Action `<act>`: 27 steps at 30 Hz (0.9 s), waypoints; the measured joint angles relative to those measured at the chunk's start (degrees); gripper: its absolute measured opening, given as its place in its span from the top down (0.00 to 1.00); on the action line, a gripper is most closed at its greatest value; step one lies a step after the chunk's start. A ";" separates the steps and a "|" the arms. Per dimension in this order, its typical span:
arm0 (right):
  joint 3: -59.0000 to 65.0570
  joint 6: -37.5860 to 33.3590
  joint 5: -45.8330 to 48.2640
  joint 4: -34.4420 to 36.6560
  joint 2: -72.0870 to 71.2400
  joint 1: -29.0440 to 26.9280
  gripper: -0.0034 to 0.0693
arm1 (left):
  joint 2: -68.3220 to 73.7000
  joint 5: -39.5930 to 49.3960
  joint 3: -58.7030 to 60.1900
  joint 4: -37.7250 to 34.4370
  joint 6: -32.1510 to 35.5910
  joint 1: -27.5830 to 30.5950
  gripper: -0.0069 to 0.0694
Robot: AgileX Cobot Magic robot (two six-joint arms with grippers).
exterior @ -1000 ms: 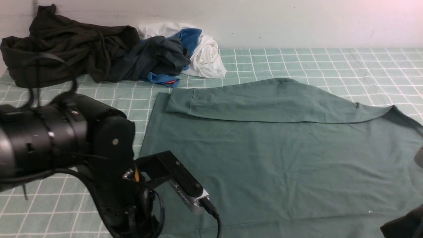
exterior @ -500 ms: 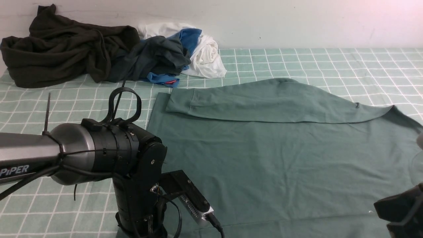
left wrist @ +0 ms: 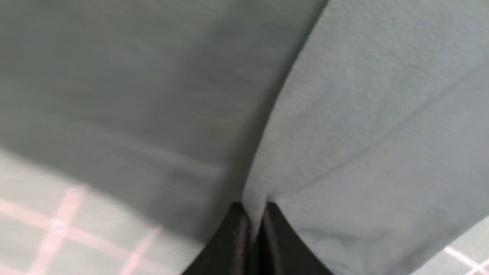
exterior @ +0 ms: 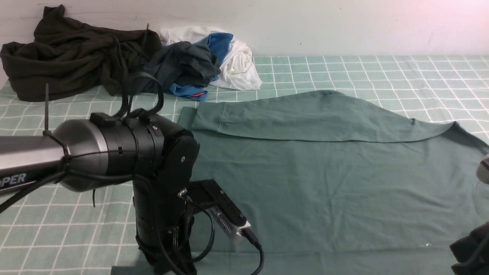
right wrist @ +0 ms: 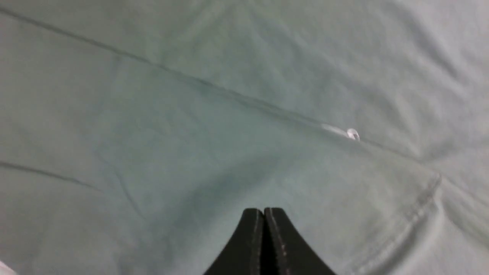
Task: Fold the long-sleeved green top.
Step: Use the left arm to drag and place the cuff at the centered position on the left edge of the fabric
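Observation:
The green long-sleeved top (exterior: 324,183) lies flat across the checked cloth, with one sleeve (exterior: 305,116) folded across its far part and the cuff (exterior: 206,116) pointing left. My left arm (exterior: 160,191) stands over the top's near left corner, and its fingertips are hidden in the front view. In the left wrist view my left gripper (left wrist: 255,214) is shut on a pinched fold of the green top (left wrist: 363,114). My right gripper (right wrist: 263,214) is shut with nothing in it, hovering over the green top (right wrist: 191,114) near a seam. The right arm (exterior: 470,248) shows at the bottom right corner.
A very dark olive garment (exterior: 68,53) is heaped at the back left. Beside it lie a dark grey-blue garment (exterior: 179,65) and white and blue clothes (exterior: 237,61). The pale-green checked cloth (exterior: 382,72) covers the table up to the back wall.
My left gripper has closed on the top's near left edge, and the left arm has come down a little. The right arm has shifted slightly at the bottom right.

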 joint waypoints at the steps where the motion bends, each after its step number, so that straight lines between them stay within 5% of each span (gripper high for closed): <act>1: 0.00 1.76 0.00 -1.53 1.45 0.00 0.97 | -0.37 1.17 -1.67 0.74 0.00 0.00 0.90; 9: 0.00 15.99 -4.03 -12.34 14.23 -2.21 0.93 | -0.82 3.86 -11.44 2.22 0.00 0.00 0.90; 21: 0.00 25.14 -11.56 -15.10 27.54 -16.77 0.41 | -0.77 4.13 -12.59 3.54 0.05 0.00 0.90; 27: -0.06 25.96 -17.36 -15.27 30.76 -17.76 0.34 | -0.77 3.39 -12.59 3.54 0.05 0.00 0.90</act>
